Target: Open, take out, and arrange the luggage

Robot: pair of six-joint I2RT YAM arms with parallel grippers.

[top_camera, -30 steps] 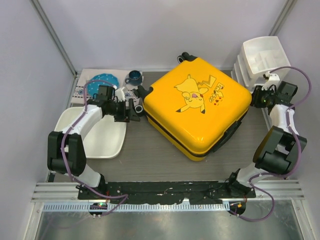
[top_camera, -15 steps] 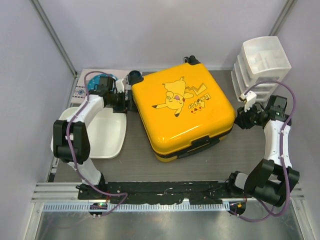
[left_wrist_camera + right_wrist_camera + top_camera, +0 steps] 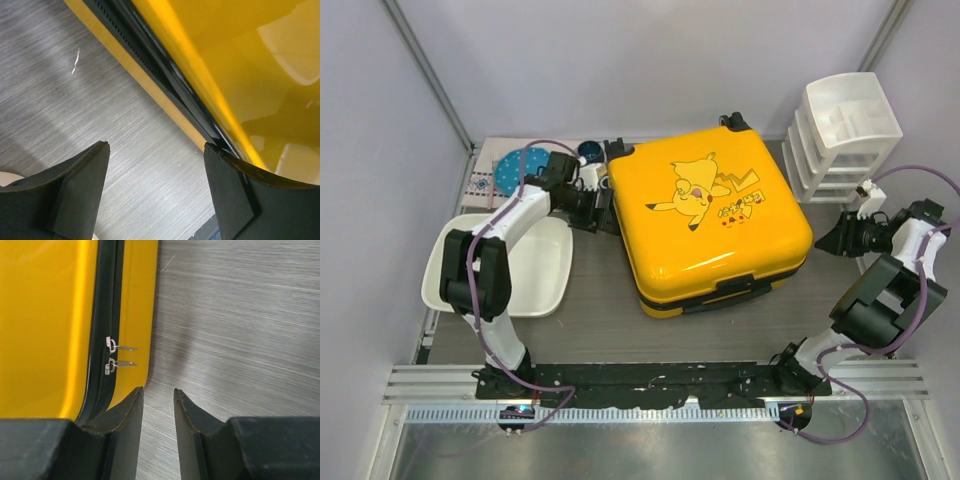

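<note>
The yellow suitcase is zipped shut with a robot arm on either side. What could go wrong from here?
The two zipper pulls are tiny and lie flat against the suitcase. The right gripper, its fingers nearly together, sits beside them and might miss or slip off. The left gripper is wide open against the seam. A push there might slide the case toward the drawer unit, and that arm could knock the cup behind it.
</note>
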